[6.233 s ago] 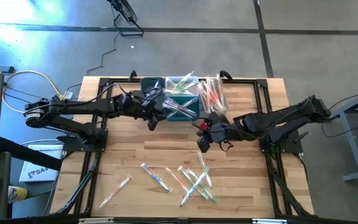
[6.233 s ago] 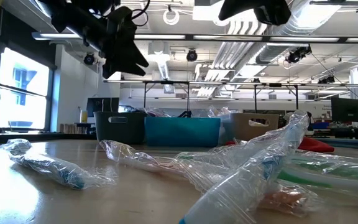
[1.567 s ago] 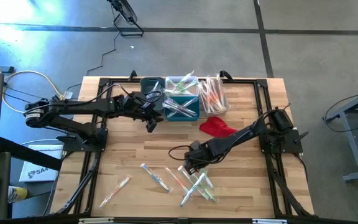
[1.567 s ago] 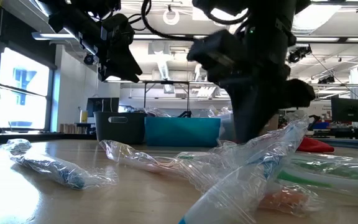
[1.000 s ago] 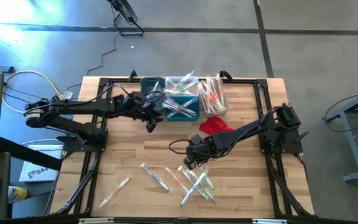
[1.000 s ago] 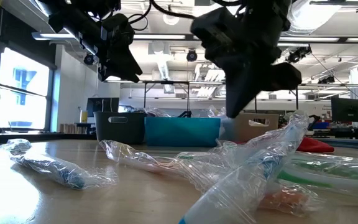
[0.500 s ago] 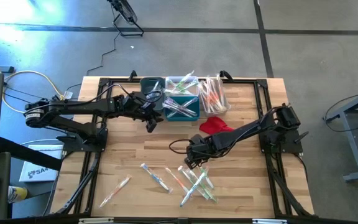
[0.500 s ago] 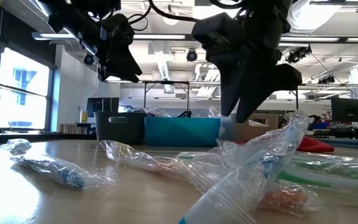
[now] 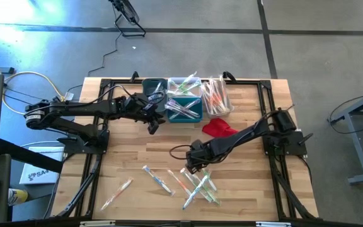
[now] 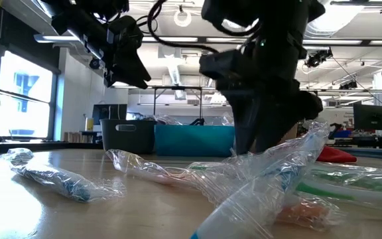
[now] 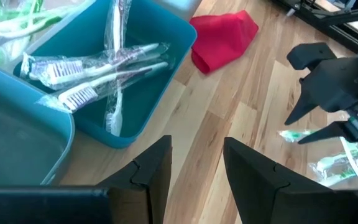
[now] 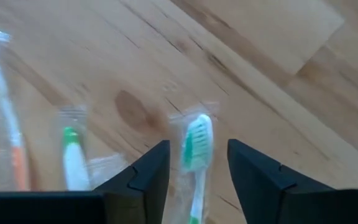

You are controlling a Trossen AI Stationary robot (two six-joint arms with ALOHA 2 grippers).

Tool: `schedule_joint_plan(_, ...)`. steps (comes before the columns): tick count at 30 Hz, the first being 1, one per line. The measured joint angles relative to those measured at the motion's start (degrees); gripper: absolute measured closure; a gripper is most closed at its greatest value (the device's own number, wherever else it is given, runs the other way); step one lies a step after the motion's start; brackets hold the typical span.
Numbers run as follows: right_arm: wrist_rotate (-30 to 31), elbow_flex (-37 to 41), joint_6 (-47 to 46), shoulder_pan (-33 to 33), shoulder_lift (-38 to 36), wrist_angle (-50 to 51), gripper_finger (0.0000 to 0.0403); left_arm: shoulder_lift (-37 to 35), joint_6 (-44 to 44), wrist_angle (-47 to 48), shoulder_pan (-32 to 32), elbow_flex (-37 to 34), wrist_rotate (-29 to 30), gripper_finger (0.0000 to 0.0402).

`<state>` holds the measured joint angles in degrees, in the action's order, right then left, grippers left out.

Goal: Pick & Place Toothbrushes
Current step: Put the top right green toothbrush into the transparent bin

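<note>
Several wrapped toothbrushes (image 9: 197, 183) lie in a loose pile on the wooden table near its front edge. My right gripper (image 9: 193, 165) hangs open, pointing down, just above the pile's far end. In the right wrist view its two fingers stand on either side of a green-bristled toothbrush head (image 12: 196, 134) that lies flat in its wrapper; I see no touch. Two single toothbrushes (image 9: 157, 178) (image 9: 118, 192) lie to the left. My left gripper (image 9: 153, 123) waits open in the air by the teal bin (image 9: 184, 107).
Four bins stand grouped at the far middle: grey (image 9: 151, 88), teal with white-handled brushes (image 11: 104, 68), a clear one with green brushes behind it, and a clear one with orange brushes (image 9: 216, 94). A red cloth (image 9: 219, 128) lies just in front of them. Bare wood spreads left and right of the pile.
My right gripper has opened from shut and sunk toward the far end of the toothbrush pile, staying pointed down. The toothbrushes have not moved.
</note>
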<state>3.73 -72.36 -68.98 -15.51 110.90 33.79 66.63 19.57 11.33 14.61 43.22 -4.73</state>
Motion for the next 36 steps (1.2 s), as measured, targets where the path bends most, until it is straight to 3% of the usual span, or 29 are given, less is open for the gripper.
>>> schedule_joint_plan(15,0.22,-0.09,0.21,-0.55,1.85,-0.24,0.0257,0.00,0.00,1.31,0.02,0.00,0.55,0.0258)
schedule_joint_plan(28,0.93,0.00,0.26,-0.61,1.92,-0.57,0.0375,0.00,0.00,1.29,0.02,0.00,0.54,0.0258)
schedule_joint_plan(36,1.26,0.00,-0.02,-0.63,1.93,-0.45,0.0387,0.00,0.00,1.30,0.02,0.00,0.54,0.0258)
